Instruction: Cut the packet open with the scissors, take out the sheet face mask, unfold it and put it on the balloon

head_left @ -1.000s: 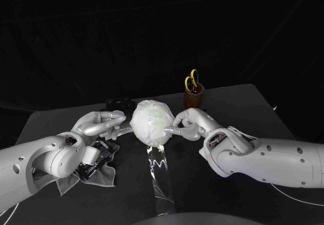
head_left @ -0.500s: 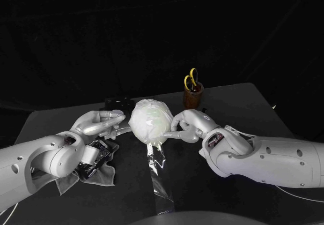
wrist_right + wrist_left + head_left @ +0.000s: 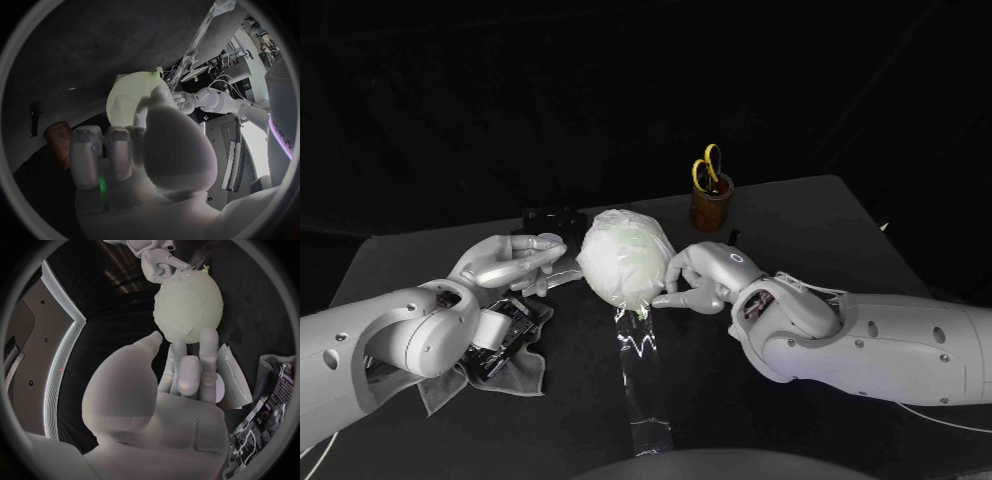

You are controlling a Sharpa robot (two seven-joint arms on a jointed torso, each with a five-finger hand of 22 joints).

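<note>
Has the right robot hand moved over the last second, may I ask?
Yes: the right robot hand slipped slightly towards the robot, away from the brown holder.

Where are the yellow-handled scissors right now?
In the head view, the yellow-handled scissors stand in a brown cylindrical holder near the table's far edge, behind the right hand and to the right of the pale balloon.

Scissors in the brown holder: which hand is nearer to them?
Right. The right hand sits just in front of the scissors, against the balloon; the left hand is across the balloon, farther from them.
</note>
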